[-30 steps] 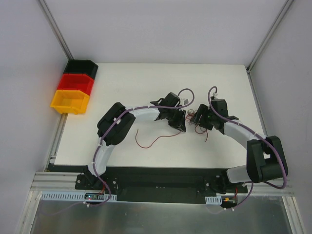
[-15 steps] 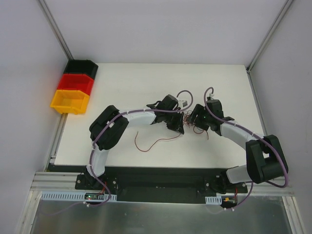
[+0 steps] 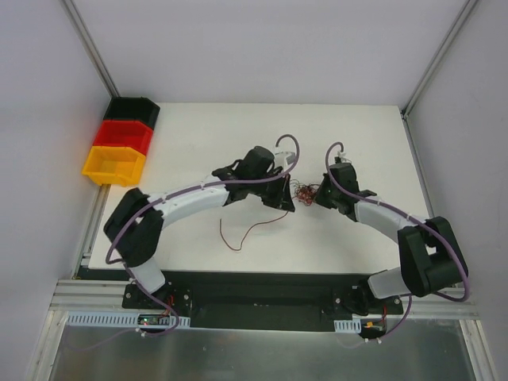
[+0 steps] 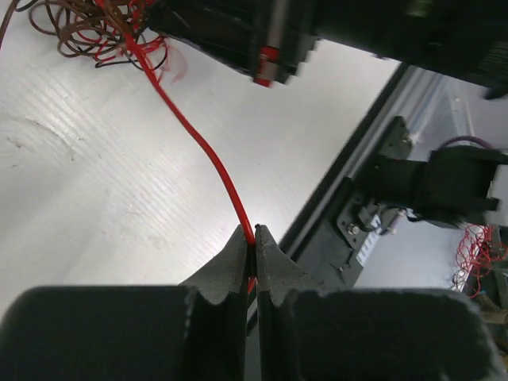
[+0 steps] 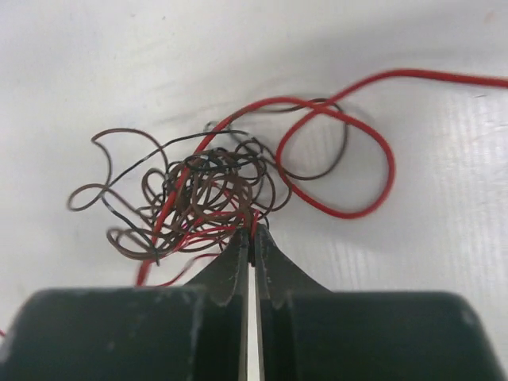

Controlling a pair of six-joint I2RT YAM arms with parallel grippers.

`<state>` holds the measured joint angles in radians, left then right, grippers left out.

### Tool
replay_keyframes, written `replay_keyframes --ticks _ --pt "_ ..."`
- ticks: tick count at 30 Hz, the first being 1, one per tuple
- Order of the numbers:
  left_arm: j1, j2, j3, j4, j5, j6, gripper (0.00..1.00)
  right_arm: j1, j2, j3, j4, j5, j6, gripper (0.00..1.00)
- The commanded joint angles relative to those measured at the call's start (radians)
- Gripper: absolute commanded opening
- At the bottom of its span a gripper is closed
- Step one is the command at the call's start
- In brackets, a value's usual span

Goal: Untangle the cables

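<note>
The cables [image 3: 304,192] are a small knot of thin red, brown and black wires lying on the white table between my two grippers. My left gripper [image 3: 286,205] sits just left of the knot. In the left wrist view the left gripper [image 4: 254,235] is shut on one red wire [image 4: 208,151] that runs taut up to the knot [image 4: 103,28]. My right gripper [image 3: 318,198] sits just right of the knot. In the right wrist view the right gripper [image 5: 252,232] is shut on strands at the near edge of the tangle [image 5: 202,194]. A big red loop [image 5: 349,171] spreads to its right.
A loose red wire tail [image 3: 248,230] curls over the table toward the front. Black [image 3: 133,108], red [image 3: 125,132] and yellow [image 3: 113,164] bins stand stacked at the table's left edge. The black base rail [image 3: 262,286] runs along the front.
The right gripper has closed on the tangle, and the left one has closed on the red wire. The left arm's elbow swung out to the left, and the knot now shows between the grippers.
</note>
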<state>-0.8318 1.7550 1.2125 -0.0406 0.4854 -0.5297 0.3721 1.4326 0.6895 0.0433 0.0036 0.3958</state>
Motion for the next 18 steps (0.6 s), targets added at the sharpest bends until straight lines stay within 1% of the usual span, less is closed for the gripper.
replay_keyframes --ticks 1,3,4,6,8,11,13,14,18 --pt "-0.009 -0.263 0.007 -0.087 -0.056 0.088 0.0 -0.033 -0.08 -0.011 -0.039 0.156 -0.093 0.01" --pt "-0.006 -0.391 -0.022 -0.119 -0.163 0.141 0.0 -0.05 -0.107 -0.016 -0.088 0.206 -0.127 0.0" --pt "-0.001 -0.429 -0.03 -0.146 -0.216 0.173 0.0 -0.062 -0.122 -0.019 -0.103 0.234 -0.135 0.0" --pt "0.023 -0.494 -0.005 -0.24 -0.31 0.22 0.0 -0.108 -0.153 -0.028 -0.123 0.234 -0.141 0.0" --pt "0.06 -0.55 0.033 -0.33 -0.372 0.255 0.0 -0.171 -0.188 -0.054 -0.125 0.207 -0.14 0.0" --pt "0.101 -0.641 0.091 -0.386 -0.432 0.307 0.0 -0.24 -0.228 -0.076 -0.126 0.2 -0.167 0.0" --pt "0.115 -0.676 0.149 -0.426 -0.478 0.336 0.0 -0.272 -0.242 -0.087 -0.128 0.187 -0.166 0.0" --pt "0.12 -0.683 0.188 -0.444 -0.529 0.346 0.0 -0.289 -0.245 -0.093 -0.129 0.174 -0.161 0.0" --pt "0.131 -0.69 0.329 -0.534 -0.651 0.367 0.0 -0.318 -0.233 -0.113 -0.122 0.196 -0.153 0.0"
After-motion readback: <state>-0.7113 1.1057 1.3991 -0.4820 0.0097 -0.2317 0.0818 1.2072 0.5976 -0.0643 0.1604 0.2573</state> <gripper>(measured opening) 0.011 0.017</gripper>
